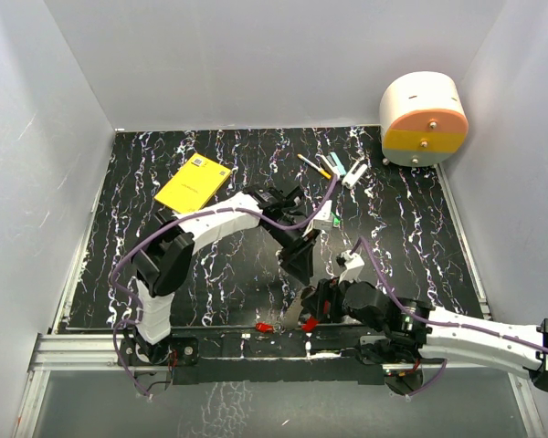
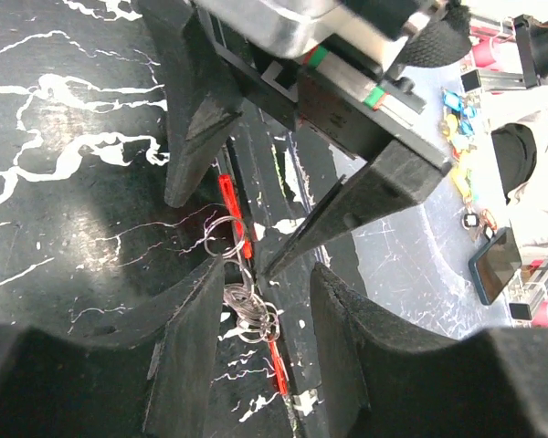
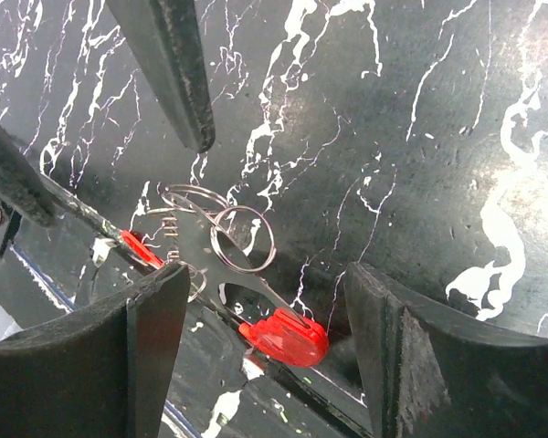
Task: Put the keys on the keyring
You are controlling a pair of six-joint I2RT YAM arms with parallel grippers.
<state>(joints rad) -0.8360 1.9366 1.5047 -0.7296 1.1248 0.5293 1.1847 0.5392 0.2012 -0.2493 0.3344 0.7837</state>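
The keys lie at the table's near edge, joined to a cluster of thin wire rings, the keyring (image 3: pixel 242 239). One key (image 3: pixel 283 336) has a red head and a flat silver blade running up into the rings. A second red key (image 3: pixel 142 248) shows only partly beside my right gripper's left finger. My right gripper (image 3: pixel 265 274) stands open, its fingers on either side of the red head without touching it. My left gripper (image 2: pixel 269 269) is open just above the keyring (image 2: pixel 247 310), gripping nothing. In the top view the two grippers (image 1: pixel 301 260) (image 1: pixel 312 301) meet tip to tip over the keys (image 1: pixel 292 319).
A yellow box (image 1: pixel 194 182) lies at the back left. Pens and markers (image 1: pixel 333 167) are scattered at the back, with a small green piece (image 1: pixel 333 219) near them. A white, orange and yellow drum (image 1: pixel 424 119) stands at the back right. The metal rail (image 1: pixel 256 347) borders the keys.
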